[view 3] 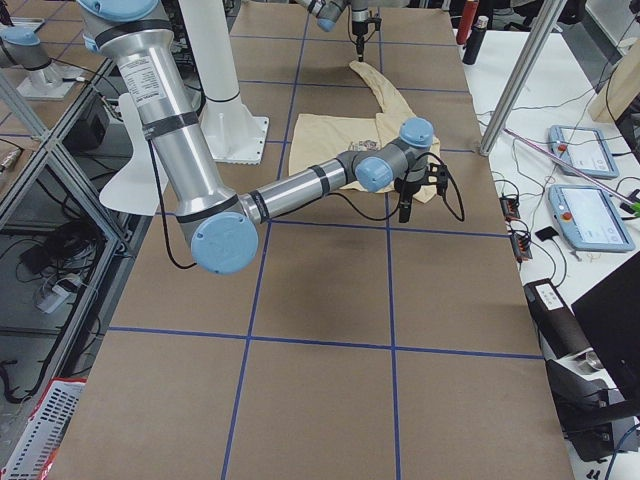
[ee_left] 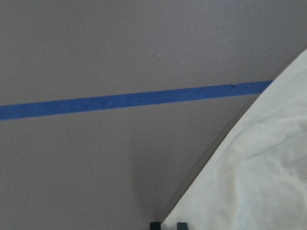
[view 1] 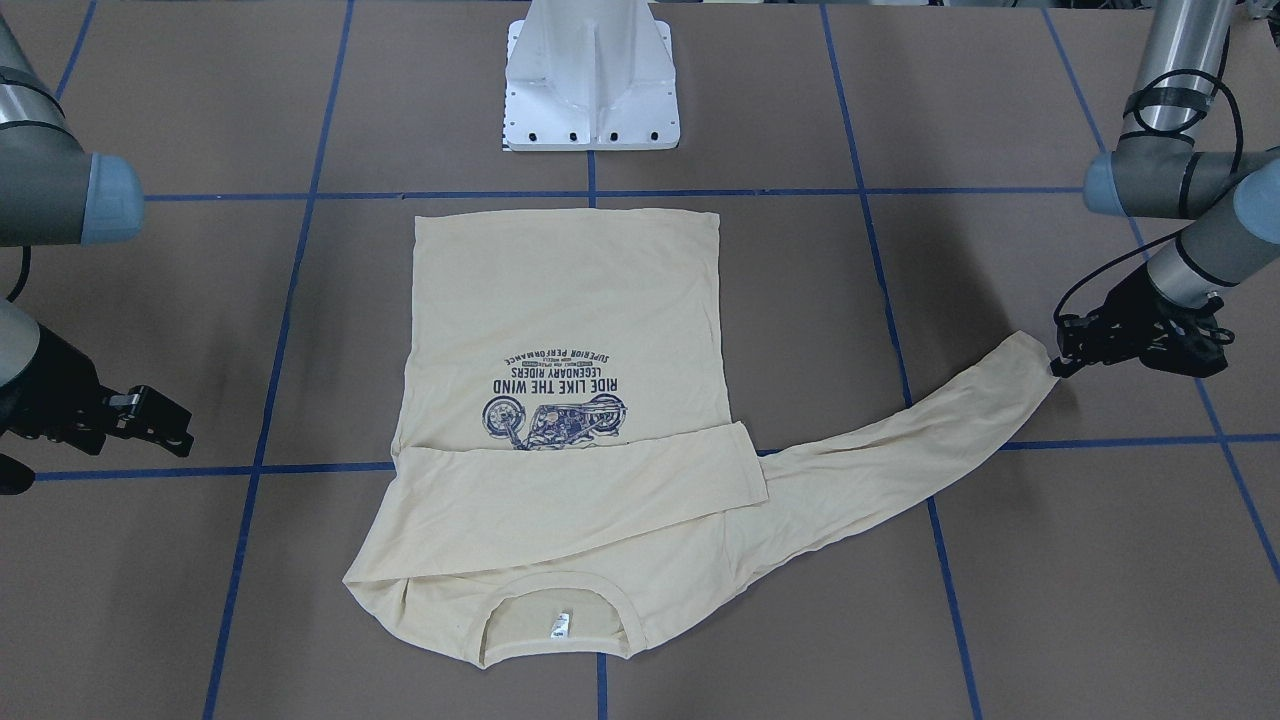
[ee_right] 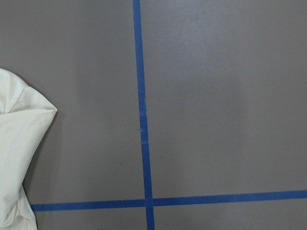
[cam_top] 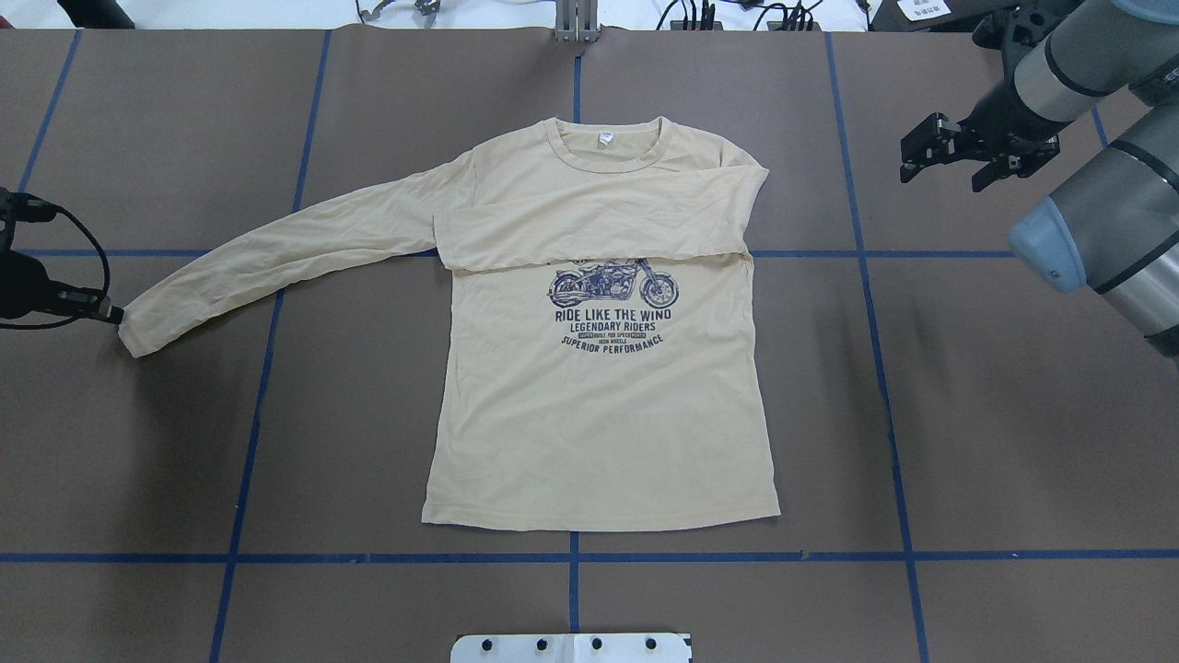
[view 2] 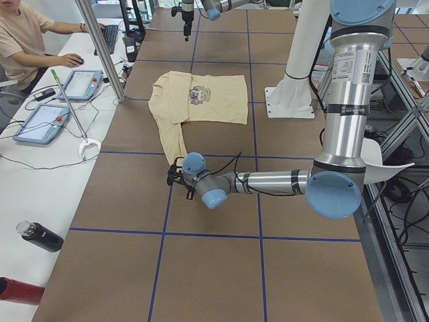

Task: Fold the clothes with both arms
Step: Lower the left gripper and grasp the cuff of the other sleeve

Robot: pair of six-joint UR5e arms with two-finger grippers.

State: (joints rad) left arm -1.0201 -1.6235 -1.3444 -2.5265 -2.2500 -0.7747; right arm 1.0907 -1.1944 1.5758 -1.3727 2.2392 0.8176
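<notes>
Lying flat and print-up, the T-shirt (cam_top: 599, 414) has one sleeve folded across its chest. The left gripper (cam_top: 112, 315) touches the outstretched cuff (cam_top: 138, 333), grip unclear. Farther off, well clear of the T-shirt's folded shoulder, the right gripper (cam_top: 939, 166) hovers, fingers spread.

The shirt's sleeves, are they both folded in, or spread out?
One of each. The folded sleeve lies across the shirt; the spread sleeve stretches flat, its cuff at the left claw.
</notes>
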